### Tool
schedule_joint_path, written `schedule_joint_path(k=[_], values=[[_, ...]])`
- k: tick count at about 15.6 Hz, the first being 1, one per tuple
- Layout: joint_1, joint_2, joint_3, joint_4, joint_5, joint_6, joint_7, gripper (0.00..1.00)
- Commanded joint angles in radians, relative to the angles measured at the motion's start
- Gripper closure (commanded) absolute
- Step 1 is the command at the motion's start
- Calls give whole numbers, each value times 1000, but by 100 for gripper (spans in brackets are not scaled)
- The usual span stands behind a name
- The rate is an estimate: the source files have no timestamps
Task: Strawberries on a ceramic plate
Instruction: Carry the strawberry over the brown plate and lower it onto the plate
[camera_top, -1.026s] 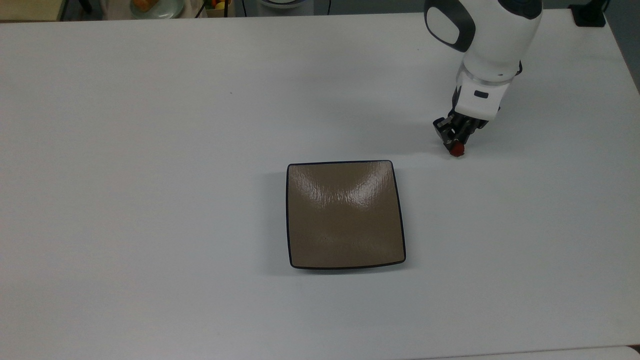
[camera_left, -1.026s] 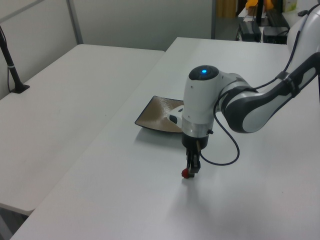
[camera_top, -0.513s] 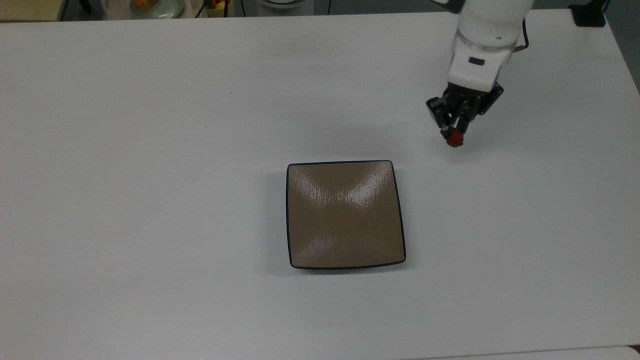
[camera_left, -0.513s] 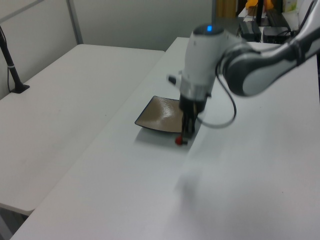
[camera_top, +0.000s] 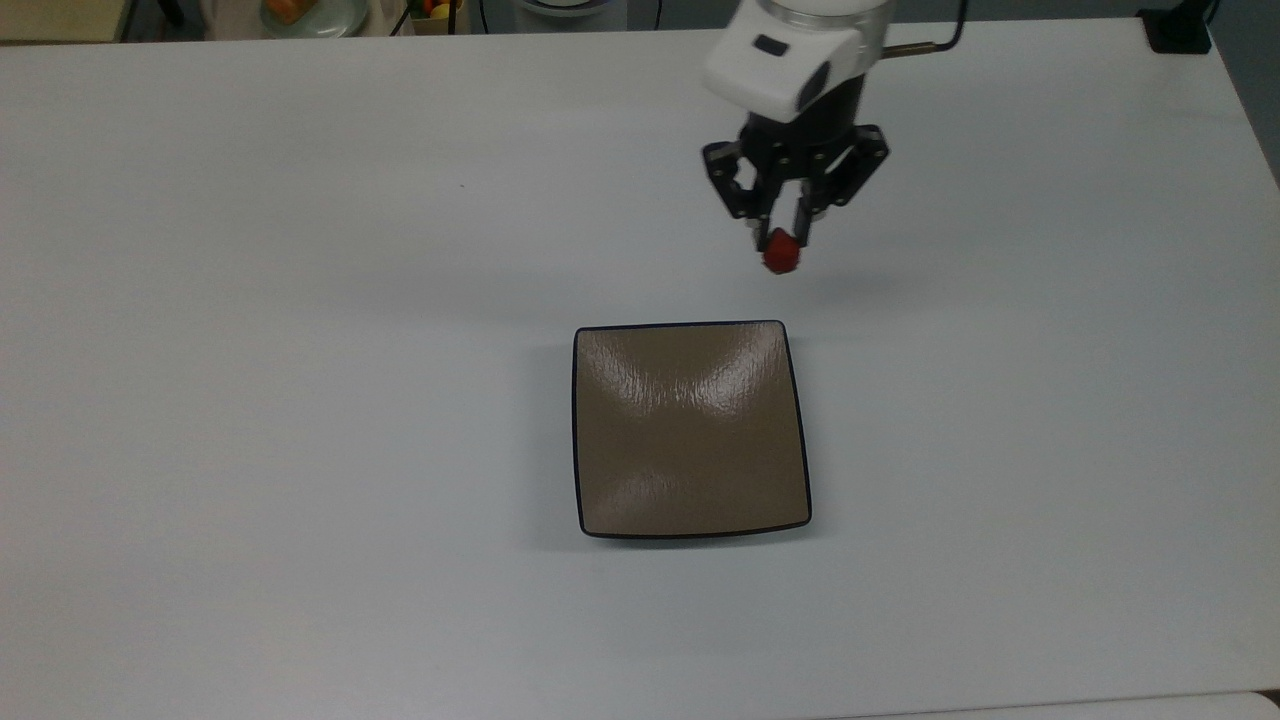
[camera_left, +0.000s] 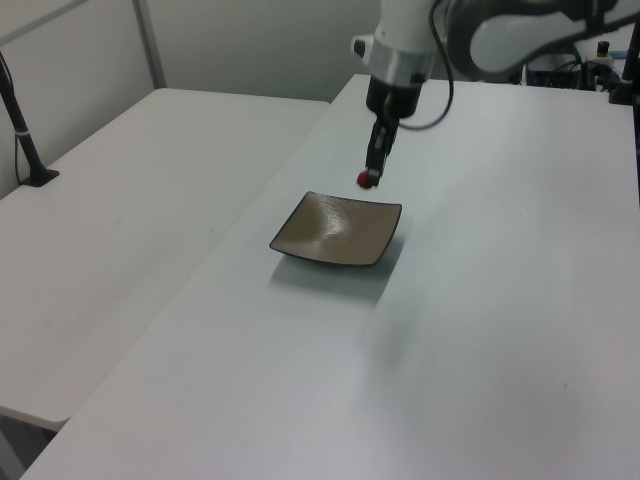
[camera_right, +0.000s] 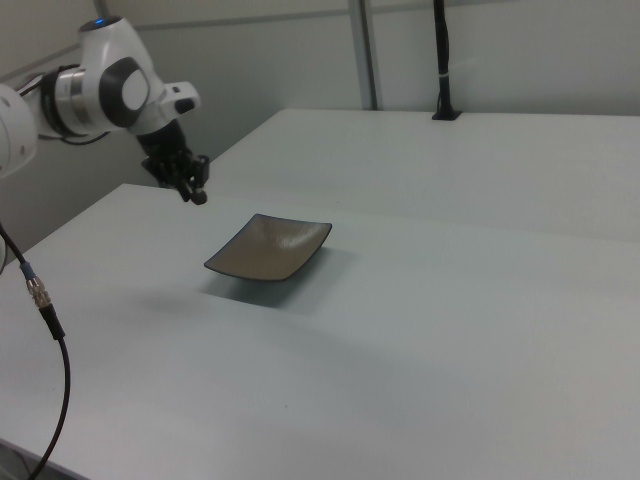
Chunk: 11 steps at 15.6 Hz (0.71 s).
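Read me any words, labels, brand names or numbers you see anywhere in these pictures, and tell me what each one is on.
No readable text anywhere.
Square glossy tan-brown ceramic plate: no marks.
White robot arm and black pincer holding the small red strawberry: no legible lettering.
White table: blank.

The arm (camera_right: 110, 85) was glossy white with dark grey joint bands and a small blue light on its top cap. A thin black cable (camera_left: 440, 95) looped beside the wrist. The gripper (camera_top: 783, 240) was black, with angular linkages and slim fingers (camera_top: 800, 215).
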<state>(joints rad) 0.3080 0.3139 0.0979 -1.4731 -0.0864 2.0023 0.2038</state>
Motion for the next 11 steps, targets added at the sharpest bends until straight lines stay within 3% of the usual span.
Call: schedule_joint_path(k=[1, 5, 11], values=[[-38, 14, -4, 28, 19, -42, -169, 99], [-72, 97, -4, 77, 14, -40, -340, 99], [-76, 215, -6, 132, 8, 53, -360, 99]])
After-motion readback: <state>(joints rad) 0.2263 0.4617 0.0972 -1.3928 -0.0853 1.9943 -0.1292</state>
